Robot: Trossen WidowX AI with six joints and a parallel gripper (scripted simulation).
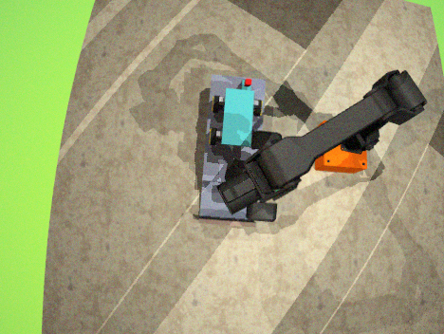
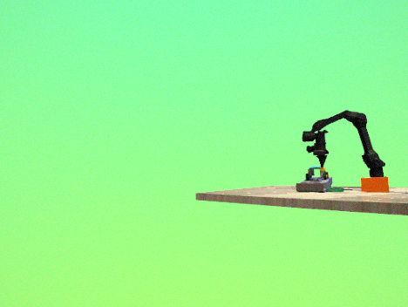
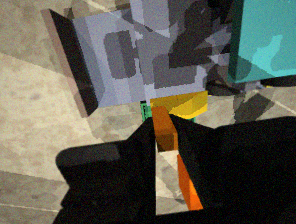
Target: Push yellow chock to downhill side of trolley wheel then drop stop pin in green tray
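the gripper (image 3: 167,142) is closed nearly all the way, clamping the orange handle (image 3: 164,129) of the yellow chock (image 3: 181,104). the chock hangs just past the fingertips, over the edge of the grey ramp (image 3: 125,60). ahead and to one side stands the teal trolley (image 1: 238,117), the red-headed stop pin (image 1: 248,82) at its far end. a sliver of green tray (image 3: 144,111) shows beside the chock.
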